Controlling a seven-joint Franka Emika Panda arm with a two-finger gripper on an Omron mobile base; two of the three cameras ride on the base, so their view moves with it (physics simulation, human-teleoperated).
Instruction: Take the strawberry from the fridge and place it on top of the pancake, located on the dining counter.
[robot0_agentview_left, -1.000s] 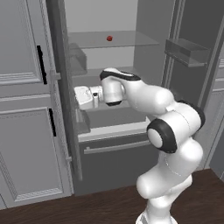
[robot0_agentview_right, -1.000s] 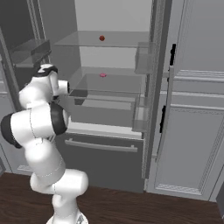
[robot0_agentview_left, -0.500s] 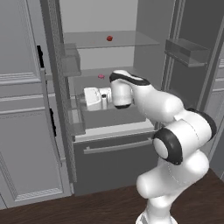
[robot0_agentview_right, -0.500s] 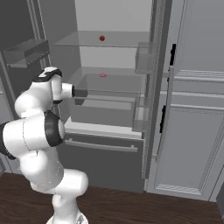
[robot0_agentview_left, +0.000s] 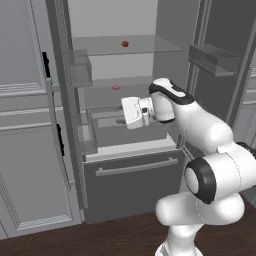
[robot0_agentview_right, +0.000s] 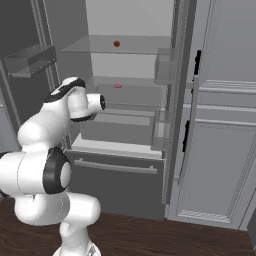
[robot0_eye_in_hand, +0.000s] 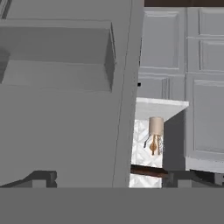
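Your gripper (robot0_agentview_left: 121, 114) sits mid-frame in the left base view with its fingers spread wide and holding nothing, while the strawberry (robot0_agentview_left: 125, 44) rests well above it on the fridge's (robot0_agentview_left: 130, 185) top glass shelf.

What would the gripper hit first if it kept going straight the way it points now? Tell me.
Probably the open left fridge door. The gripper, jaws open, points sideways toward it at the level of the door bin, well below the strawberry. How far away the door is, the pictures don't settle.
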